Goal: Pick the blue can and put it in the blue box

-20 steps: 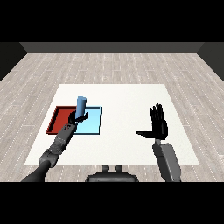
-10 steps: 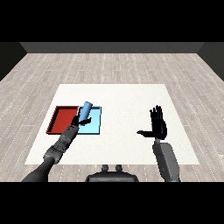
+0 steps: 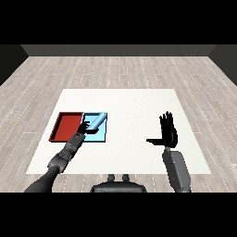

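A white rectangular table (image 3: 134, 104) stands on a pale grey plank floor (image 3: 115, 69), and two shallow trays lie side by side near its left part: a red square tray (image 3: 65, 126) on the outside and a light blue square tray (image 3: 100, 135) just beside it, their edges touching.

The slim light blue cylindrical can (image 3: 96, 121) is over the light blue tray, tipped well over so that it lies at a slant — its upper end points up and to the right, towards the tray's far right corner, and its lower end sits by the left hand (image 3: 85, 127). Whether the can rests on the tray floor or is clear of it cannot be told from this view.

The left hand, black, at the end of its grey forearm (image 3: 65, 155), reaches in from the lower left and sits over the boundary between the two trays. Its fingers are at the can's lower end, but they are too small and dark here to tell whether they curl round the can or have let go of it.

The right hand (image 3: 168, 131) is held up well apart from the trays, over the right part of the table — fingers straight and pointing upward, thumb stuck out to the left, grasping nothing. Its grey forearm (image 3: 176, 170) rises from the lower right.
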Available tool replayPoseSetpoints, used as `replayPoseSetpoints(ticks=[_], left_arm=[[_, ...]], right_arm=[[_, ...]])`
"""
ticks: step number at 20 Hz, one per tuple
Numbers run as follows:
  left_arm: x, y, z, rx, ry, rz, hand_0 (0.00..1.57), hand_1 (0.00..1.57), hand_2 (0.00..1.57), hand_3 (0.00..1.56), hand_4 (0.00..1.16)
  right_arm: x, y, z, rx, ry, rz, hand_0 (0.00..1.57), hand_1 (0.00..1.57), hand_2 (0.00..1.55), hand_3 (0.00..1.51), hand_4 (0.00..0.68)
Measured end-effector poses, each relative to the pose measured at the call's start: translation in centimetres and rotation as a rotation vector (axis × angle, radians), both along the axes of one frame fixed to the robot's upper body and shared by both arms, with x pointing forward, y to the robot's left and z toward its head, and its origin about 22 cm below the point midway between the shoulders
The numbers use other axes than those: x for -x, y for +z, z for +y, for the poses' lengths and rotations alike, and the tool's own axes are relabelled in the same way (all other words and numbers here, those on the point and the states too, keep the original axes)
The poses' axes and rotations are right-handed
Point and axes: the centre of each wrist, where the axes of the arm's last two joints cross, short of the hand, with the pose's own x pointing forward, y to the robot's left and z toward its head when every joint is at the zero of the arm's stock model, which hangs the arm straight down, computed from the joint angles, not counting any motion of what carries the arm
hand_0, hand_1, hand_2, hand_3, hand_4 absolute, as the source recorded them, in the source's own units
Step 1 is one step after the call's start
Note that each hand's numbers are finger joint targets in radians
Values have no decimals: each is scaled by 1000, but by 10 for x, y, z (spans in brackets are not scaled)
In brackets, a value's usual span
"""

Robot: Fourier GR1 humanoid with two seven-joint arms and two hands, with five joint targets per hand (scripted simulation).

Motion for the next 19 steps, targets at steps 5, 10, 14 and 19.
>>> replayPoseSetpoints(ticks=[5,10,14,19], left_arm=[[2,-3,-6,-10,81,-62,0,0,0,0,0],[-1,3,-11,14,176,-340,0,0,0,0,0],[-11,21,-17,96,94,-584,0,0,0,0,0],[-1,27,-24,233,-72,-825,0,0,0,0,0]], right_arm=[[-5,4,5,-14,16,-9,0,0,0,0,0],[-3,4,12,-28,21,-12,0,0,0,0,0],[-2,6,10,-37,28,-15,0,0,0,0,0],[2,6,3,-2,25,-2,0,0,0,0,0]])
